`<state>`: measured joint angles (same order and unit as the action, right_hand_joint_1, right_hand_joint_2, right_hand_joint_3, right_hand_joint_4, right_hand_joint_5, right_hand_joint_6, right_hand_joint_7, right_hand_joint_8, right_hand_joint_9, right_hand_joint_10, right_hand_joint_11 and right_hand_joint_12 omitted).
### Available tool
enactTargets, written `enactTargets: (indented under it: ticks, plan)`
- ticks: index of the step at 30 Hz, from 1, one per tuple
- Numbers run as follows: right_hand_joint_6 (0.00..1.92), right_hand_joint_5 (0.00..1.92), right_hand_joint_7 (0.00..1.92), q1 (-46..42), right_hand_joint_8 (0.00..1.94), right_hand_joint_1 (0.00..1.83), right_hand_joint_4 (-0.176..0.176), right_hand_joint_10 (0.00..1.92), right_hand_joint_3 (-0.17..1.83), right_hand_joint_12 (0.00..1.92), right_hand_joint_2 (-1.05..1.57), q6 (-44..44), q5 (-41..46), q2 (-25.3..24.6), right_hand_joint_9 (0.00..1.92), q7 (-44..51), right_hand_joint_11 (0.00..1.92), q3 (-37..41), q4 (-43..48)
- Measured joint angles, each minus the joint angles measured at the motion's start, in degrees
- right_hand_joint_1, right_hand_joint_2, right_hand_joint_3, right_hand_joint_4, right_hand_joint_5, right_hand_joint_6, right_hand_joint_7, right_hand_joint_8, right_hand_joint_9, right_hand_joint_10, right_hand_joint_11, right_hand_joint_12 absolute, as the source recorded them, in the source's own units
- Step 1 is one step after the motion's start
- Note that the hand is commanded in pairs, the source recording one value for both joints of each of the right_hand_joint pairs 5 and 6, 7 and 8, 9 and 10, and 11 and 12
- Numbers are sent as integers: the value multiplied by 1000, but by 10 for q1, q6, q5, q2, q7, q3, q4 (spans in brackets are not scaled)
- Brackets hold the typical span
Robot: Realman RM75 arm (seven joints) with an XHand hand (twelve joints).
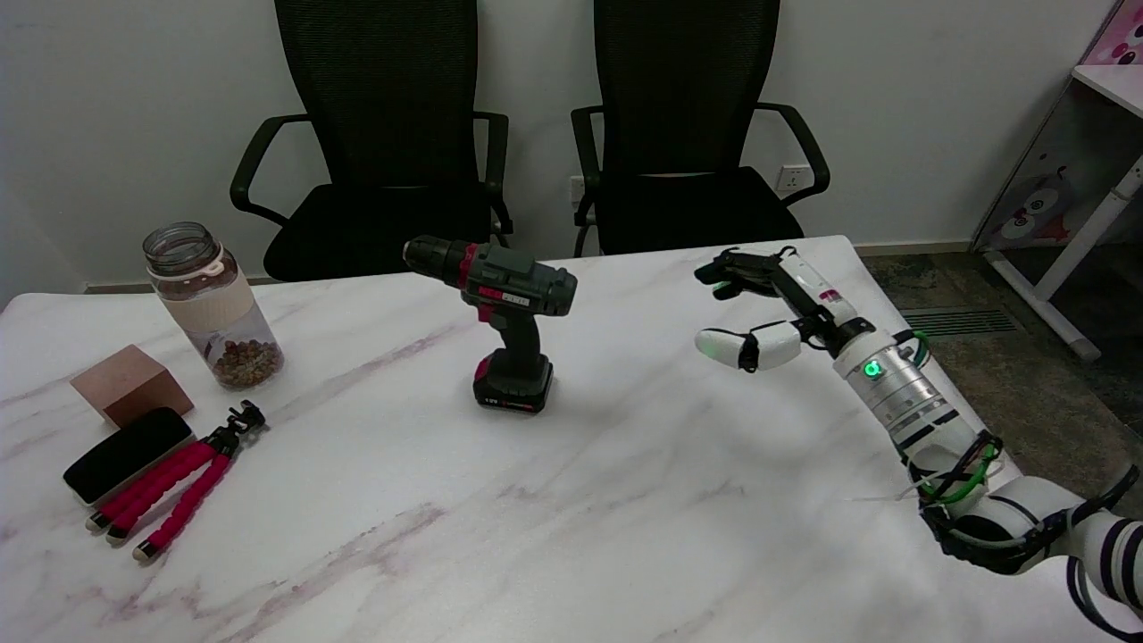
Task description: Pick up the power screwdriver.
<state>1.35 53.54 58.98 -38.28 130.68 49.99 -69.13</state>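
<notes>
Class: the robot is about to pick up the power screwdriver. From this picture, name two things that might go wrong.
1. The power screwdriver stands upright on its small battery base, top-heavy; a sideways nudge from the right hand may well topple it.
2. The hand is open and apart from the tool; closing on the bulky body rather than the narrow grip might let it slip.
</notes>
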Motion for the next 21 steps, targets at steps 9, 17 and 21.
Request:
enactTargets:
  ticks: [9, 17, 21]
  plan:
    - [497, 497, 497, 14, 497, 837, -163, 469, 875, 612, 216, -19, 1, -29, 469, -38, 612, -18, 4]
    - [493, 493, 493, 28, 493, 832, -159, 468, 881, 613, 212, -27, -2, -55, 468, -55, 613, -33, 15]
    - [497, 497, 497, 37, 497, 831, -153, 469, 879, 616, 214, -29, -2, -69, 469, -60, 616, -41, 23]
